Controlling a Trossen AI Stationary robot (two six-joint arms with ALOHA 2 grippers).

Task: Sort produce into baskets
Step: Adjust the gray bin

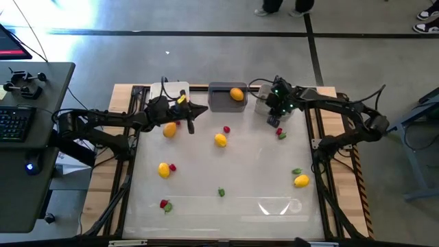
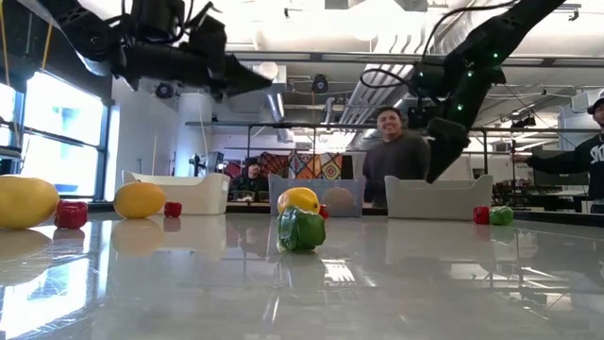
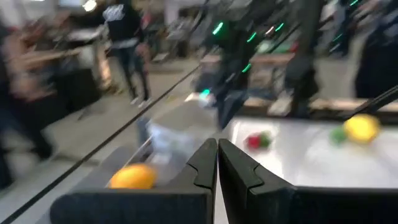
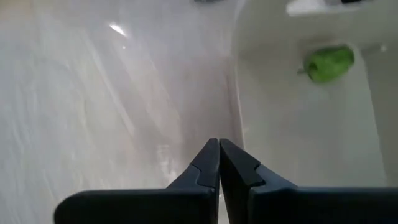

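White and glossy, the tabletop [image 1: 233, 171] filled my overhead feed, with produce strewn across it. Nearest the front edge I saw a red-and-green piece [image 1: 165, 204] toward the front left corner and a small green bit [image 1: 221, 193] about midway along. A little farther in lay a yellow fruit [image 1: 163, 169] with a red berry [image 1: 172, 167] touching it on its right side, and another yellow fruit [image 1: 301, 180] beside a green bit [image 1: 296, 171] close to the right edge. Around the middle sat a yellow fruit [image 1: 220, 140] with a red bit [image 1: 226, 129] just behind it, and a red-and-green pair [image 1: 281, 134] lay toward the right.

My left pincer [image 1: 202, 108] hung above the surface near the back left, fingers pressed together and holding nothing, with an orange-yellow fruit [image 1: 169, 130] on the tabletop under that arm. My right pincer [image 1: 273, 118] pointed down at the back right, its fingers also pressed together on nothing.

Along the back edge stood the three baskets: the white basket [image 1: 171, 89] at left, the dark grey basket [image 1: 223, 99] in the middle with an orange fruit [image 1: 236, 94] inside, and the light grey basket [image 1: 263, 104] at right, just beside my right pincer, holding a green piece [image 4: 329, 63]. Beyond the tabletop, a person [image 2: 394, 156] in a dark top stood in the room.
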